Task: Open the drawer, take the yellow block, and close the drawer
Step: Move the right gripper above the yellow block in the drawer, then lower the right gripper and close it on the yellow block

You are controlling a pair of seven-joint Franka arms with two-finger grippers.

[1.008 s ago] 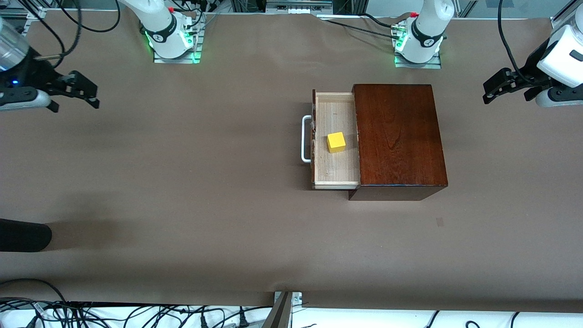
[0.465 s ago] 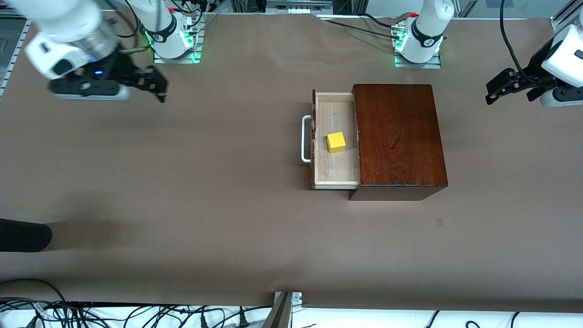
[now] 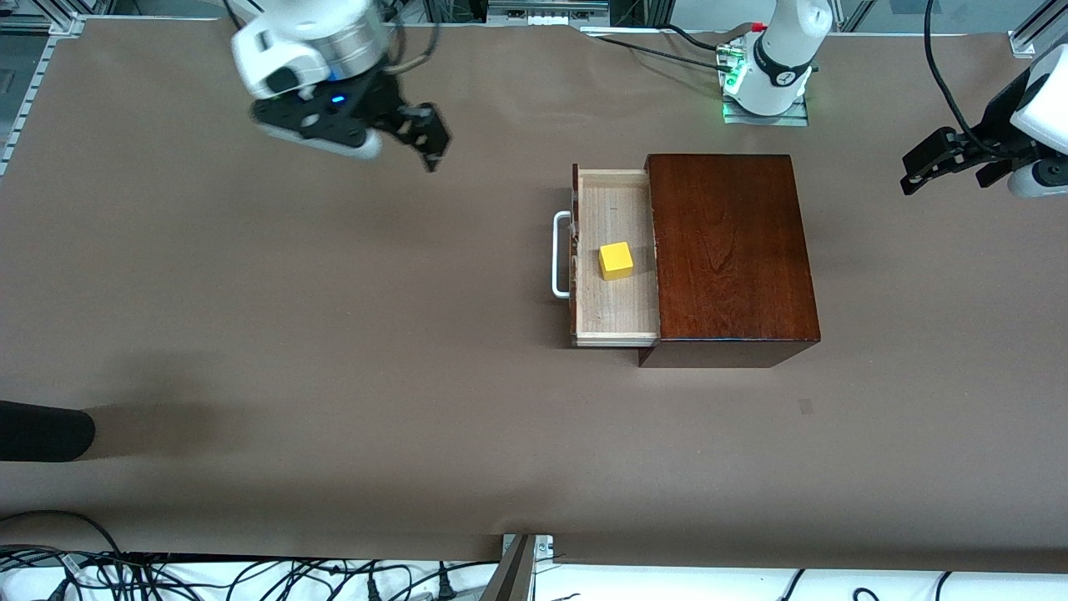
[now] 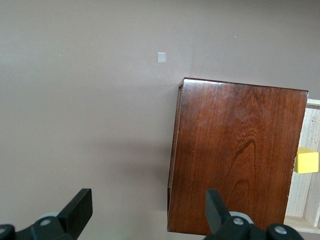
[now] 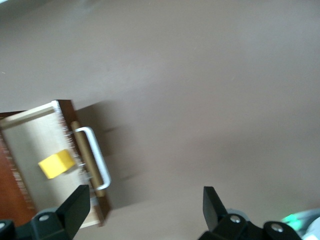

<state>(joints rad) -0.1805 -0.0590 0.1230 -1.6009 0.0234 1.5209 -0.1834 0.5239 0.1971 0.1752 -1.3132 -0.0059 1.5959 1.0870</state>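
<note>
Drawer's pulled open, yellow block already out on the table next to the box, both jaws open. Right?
Not quite: the yellow block sits inside the open drawer, not on the table, as the front view shows. The rest holds: left gripper and right gripper both have open jaws.

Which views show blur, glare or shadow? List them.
Front view: the right hand is slightly smeared; the wooden box top has soft sheen. Right wrist view: the whole picture is soft, the drawer casting a shadow on the table. Left wrist view: sharp, with a shadow beside the box.
</note>
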